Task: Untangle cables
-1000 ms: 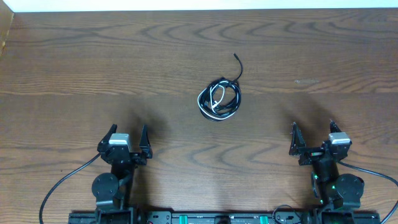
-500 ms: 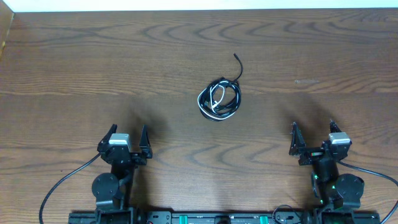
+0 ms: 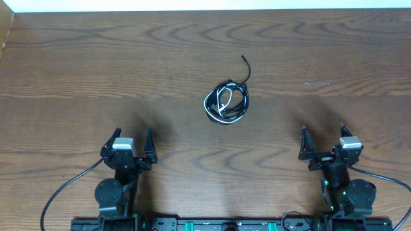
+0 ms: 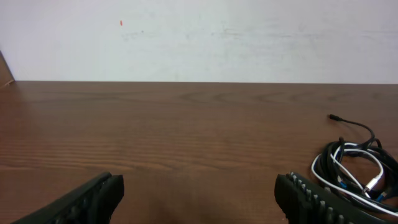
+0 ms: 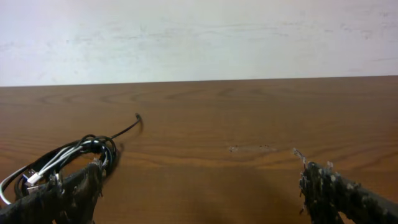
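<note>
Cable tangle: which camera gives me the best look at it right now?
Overhead. The cable tangle lies whole and unobstructed mid-table, its loops seen from above. Left wrist sees it low, side-on, cut off at the right edge; right wrist sees it side-on, partly behind its own finger.

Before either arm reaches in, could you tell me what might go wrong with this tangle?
The white cable lies wound inside the coiled black cable, so one pinch may catch both and lift the whole bundle. Pulling the black one's loose end could tighten the tangle. The left claw and right claw, both open, might collide if they converge on it.
</note>
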